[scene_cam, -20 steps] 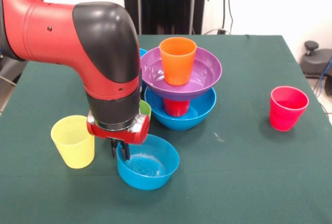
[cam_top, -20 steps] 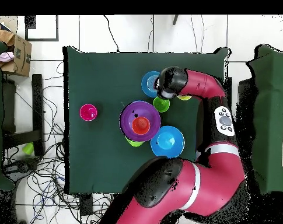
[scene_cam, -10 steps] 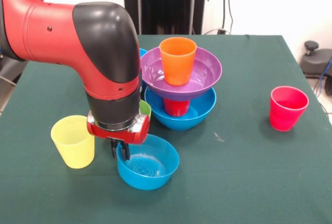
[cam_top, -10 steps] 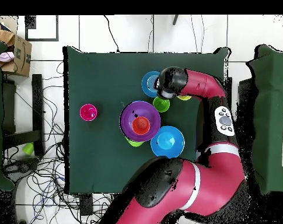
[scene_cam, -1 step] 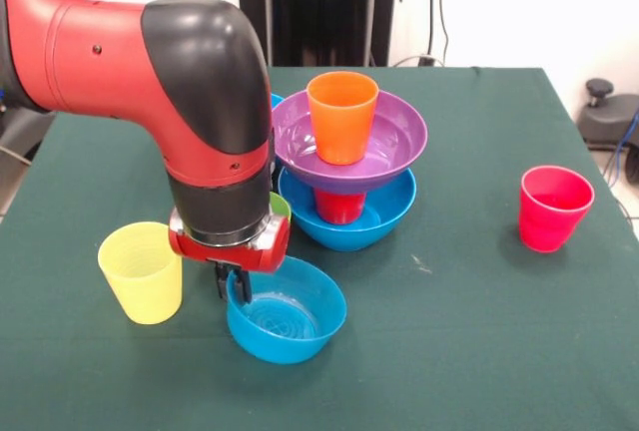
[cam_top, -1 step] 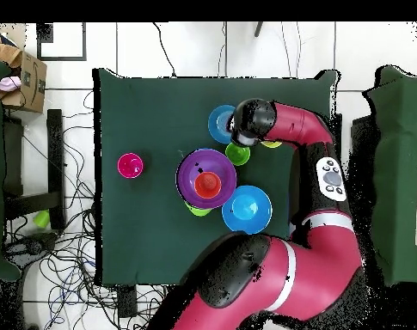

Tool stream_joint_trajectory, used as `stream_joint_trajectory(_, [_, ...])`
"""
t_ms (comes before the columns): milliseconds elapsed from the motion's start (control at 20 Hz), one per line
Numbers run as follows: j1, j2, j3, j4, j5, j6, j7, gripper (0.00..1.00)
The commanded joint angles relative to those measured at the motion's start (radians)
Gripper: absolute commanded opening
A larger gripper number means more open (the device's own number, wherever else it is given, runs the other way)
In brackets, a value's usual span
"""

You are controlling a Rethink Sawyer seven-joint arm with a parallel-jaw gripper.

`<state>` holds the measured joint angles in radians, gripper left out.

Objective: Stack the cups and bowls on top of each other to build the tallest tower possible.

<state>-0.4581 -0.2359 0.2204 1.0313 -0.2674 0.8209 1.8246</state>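
Blue small bowl [scene_cam, -1 step: 287, 310] pinched at its rim by the hand [scene_cam, -1 step: 234, 289], beside a four-piece tower [scene_cam, -1 step: 345, 157].
Front view: the hand's dark fingers straddle the small bowl's left rim, one inside and one outside, pressed onto the wall, and the bowl sits at the near side of the green desk [scene_cam, -1 step: 479, 331]; a yellow cup [scene_cam, -1 step: 142, 272] stands just left of it, a light green cup [scene_cam, -1 step: 279, 209] peeks from behind the wrist, the tower is large blue bowl [scene_cam, -1 step: 369, 214], red cup [scene_cam, -1 step: 339, 205], purple bowl [scene_cam, -1 step: 389, 142], orange cup [scene_cam, -1 step: 341, 116], and a pinkish-red cup [scene_cam, -1 step: 554, 208] stands well apart at the right. Overhead view: the arm's black elbow hides the hand; the small bowl [cam_top, -1 step: 218, 123] shows beside it, the tower [cam_top, -1 step: 206, 178] sits mid-desk with a second large blue bowl [cam_top, -1 step: 247, 209] and a green bowl's edge [cam_top, -1 step: 194, 209] touching it, and the pinkish-red cup [cam_top, -1 step: 130, 165] stands alone to the left.
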Motion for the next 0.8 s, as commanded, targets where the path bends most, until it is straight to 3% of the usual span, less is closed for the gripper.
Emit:
stream_joint_trajectory(50, [0.01,-0.036,0.044,0.123,-0.039,-0.044,-0.074,0.0])
stream_joint_trajectory(800, [-0.012,-0.055,0.074,0.108,-0.016,-0.014,-0.099,0.0])
